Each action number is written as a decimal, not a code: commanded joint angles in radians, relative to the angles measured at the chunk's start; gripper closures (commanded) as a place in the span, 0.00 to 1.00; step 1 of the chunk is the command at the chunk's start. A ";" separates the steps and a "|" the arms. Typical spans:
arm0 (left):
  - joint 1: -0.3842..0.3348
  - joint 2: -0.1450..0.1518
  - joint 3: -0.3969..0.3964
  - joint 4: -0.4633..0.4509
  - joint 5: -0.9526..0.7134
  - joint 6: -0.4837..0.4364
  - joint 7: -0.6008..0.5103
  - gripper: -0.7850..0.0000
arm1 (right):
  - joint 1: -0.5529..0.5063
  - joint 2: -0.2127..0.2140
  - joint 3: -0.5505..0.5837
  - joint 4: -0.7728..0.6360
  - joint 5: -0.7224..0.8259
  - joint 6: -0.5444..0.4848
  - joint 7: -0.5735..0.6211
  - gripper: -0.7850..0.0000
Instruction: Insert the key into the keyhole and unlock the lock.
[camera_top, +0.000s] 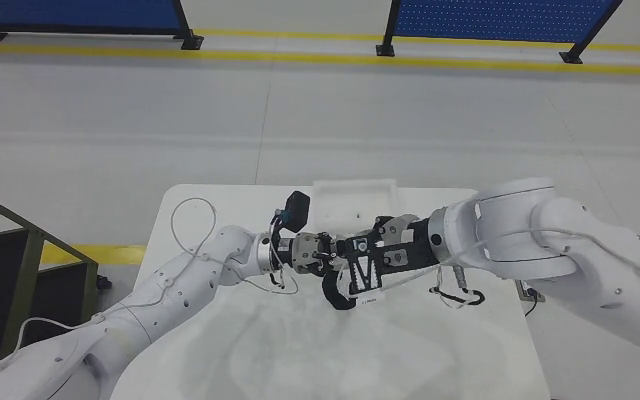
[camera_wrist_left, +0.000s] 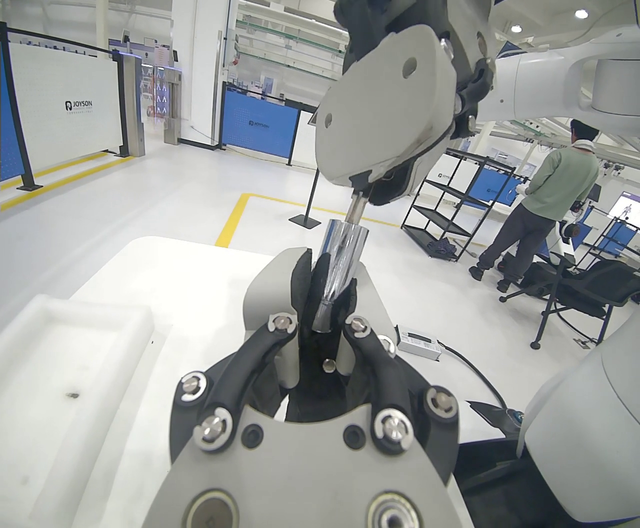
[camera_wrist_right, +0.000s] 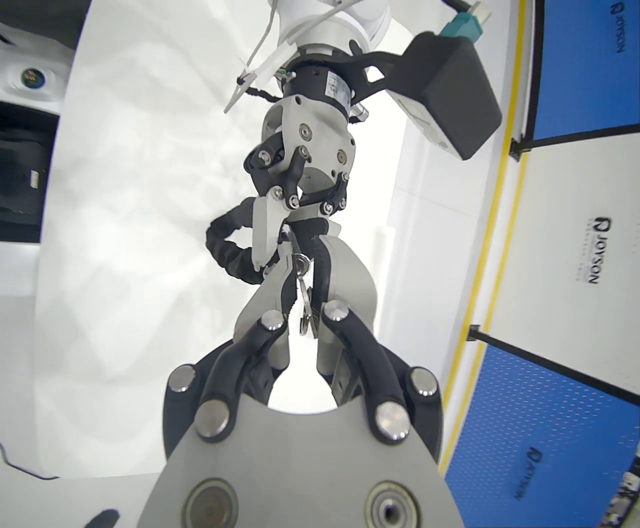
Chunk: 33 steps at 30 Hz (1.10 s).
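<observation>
Here, above the middle of the table (camera_top: 450, 350), the left gripper (camera_wrist_left: 327, 272) is clenching the chrome lock (camera_wrist_left: 342, 245), pointing toward three o'clock. The key (camera_wrist_left: 356, 207) is meeting the lock's end, and the right gripper (camera_wrist_right: 306, 260), at three o'clock, is pinching it.

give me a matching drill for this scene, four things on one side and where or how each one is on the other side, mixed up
Things:
1 lock
2 key
3 tray
4 cable

States:
a white, lying on the table
b shiny, clamped in the left gripper
c black, bent in a loop
d pinched in the right gripper

Pairs: 1-b, 2-d, 3-a, 4-c
</observation>
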 joint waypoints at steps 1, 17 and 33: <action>-0.001 -0.001 0.000 0.000 0.003 0.000 0.001 1.00 | 0.004 -0.003 0.000 0.006 0.056 0.063 0.039 1.00; -0.006 -0.008 0.000 0.016 0.083 0.000 0.058 1.00 | 0.010 -0.031 0.013 0.023 0.301 0.386 0.154 1.00; -0.042 0.003 0.000 0.169 0.256 0.000 -0.069 1.00 | -0.023 -0.038 0.054 0.042 0.333 0.387 0.155 0.00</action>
